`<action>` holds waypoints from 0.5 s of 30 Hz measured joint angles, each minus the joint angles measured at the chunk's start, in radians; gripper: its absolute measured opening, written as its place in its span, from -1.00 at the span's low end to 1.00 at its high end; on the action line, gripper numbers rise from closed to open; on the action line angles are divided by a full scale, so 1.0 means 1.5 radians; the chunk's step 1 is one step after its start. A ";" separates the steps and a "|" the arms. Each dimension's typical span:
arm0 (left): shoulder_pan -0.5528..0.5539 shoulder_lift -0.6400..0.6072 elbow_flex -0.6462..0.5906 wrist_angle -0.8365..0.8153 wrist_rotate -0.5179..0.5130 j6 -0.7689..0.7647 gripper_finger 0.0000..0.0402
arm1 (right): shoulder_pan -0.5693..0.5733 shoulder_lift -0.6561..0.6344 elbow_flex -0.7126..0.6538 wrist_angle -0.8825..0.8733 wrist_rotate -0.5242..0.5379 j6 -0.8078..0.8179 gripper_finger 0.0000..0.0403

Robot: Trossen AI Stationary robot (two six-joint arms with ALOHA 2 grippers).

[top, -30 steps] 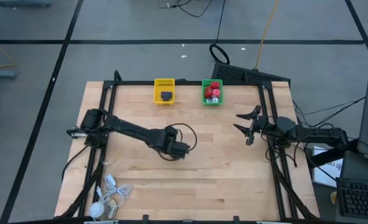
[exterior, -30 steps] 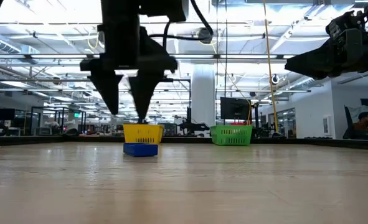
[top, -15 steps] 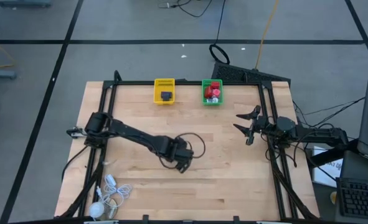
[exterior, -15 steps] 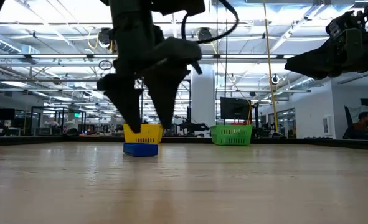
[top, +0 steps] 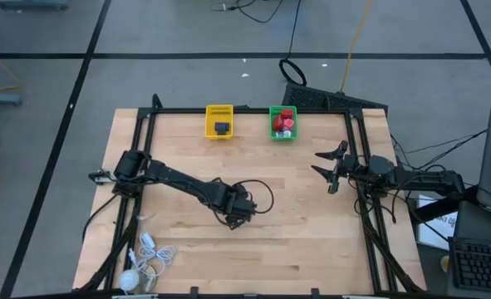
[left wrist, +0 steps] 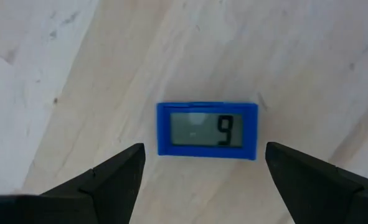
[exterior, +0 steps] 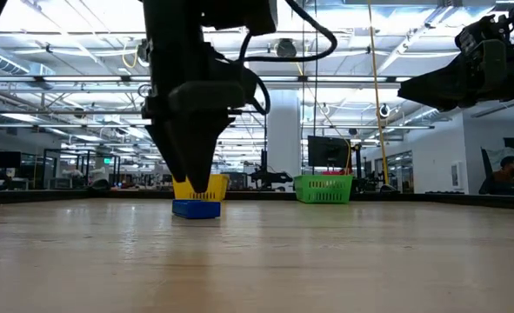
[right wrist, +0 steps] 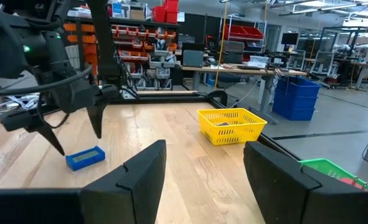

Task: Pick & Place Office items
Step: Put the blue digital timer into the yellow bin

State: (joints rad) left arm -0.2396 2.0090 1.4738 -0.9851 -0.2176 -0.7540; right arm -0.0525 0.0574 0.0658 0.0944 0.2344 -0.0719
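Observation:
A small blue block with a grey display (left wrist: 207, 130) lies flat on the wood, seen also in the low view (exterior: 196, 209) and the right wrist view (right wrist: 85, 157). My left gripper (left wrist: 203, 146) hangs over it near the table's middle (top: 238, 208), open, one finger on each side with a gap to the block. My right gripper (top: 330, 170) waits open above the table's right edge (right wrist: 205, 149). At the far edge, the yellow basket (top: 219, 121) holds a black piece and the green basket (top: 283, 122) holds red pieces.
A white coiled cable with a round ball (top: 141, 262) lies at the near left corner. Black frame rails (top: 357, 149) run along the table's sides. Bare wood (top: 295, 216) spreads between the two arms. A person (exterior: 506, 169) sits far behind the table.
My left gripper has moved toward the near edge and a little right, come down close to the table, and turned about its own axis, so that its fingers now line up one behind the other in the low view. The blue block has stayed put.

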 joint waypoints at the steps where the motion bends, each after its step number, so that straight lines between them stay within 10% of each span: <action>1: 0.002 0.000 0.000 -0.001 0.000 -0.001 0.67 | 0.000 0.000 0.000 0.000 0.000 0.000 0.01; 15: 0.052 0.005 -0.001 0.001 0.067 0.031 0.67 | 0.000 0.000 0.000 0.000 0.000 0.000 0.01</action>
State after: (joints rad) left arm -0.1615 2.0163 1.4715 -0.9833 -0.1173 -0.7079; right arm -0.0528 0.0574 0.0658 0.0944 0.2340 -0.0718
